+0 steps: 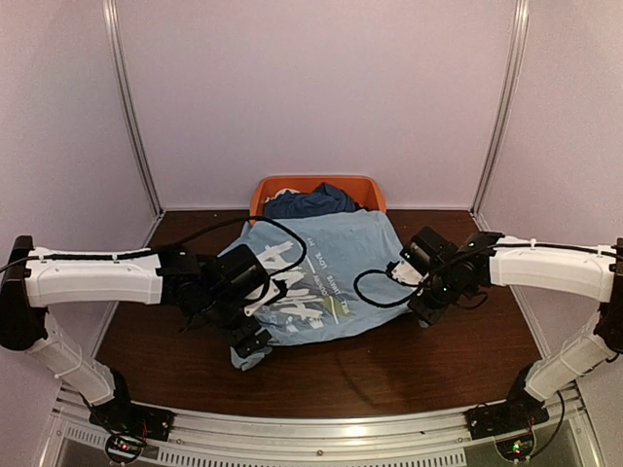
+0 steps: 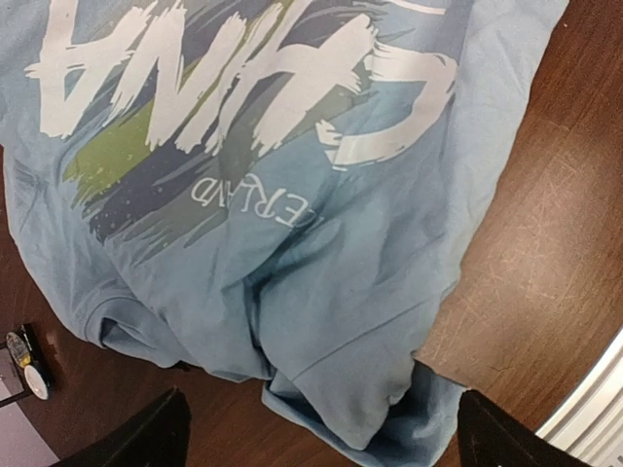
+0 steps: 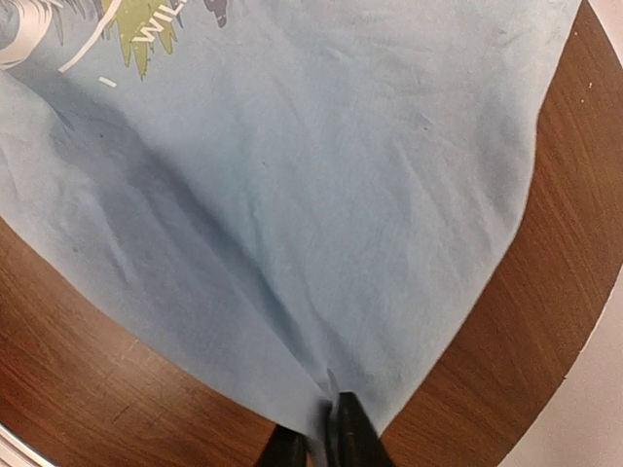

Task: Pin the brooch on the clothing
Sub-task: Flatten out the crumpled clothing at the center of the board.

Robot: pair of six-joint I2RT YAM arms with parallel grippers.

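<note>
Brown wood table under blue T-shirt, lilac walls

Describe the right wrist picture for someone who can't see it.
The right gripper pinches the edge of a light blue T-shirt spread over a brown wooden table. A bit of its white and green print shows at top left.

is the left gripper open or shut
Open: the left gripper has its fingers wide apart above the T-shirt, gripping nothing.
</note>
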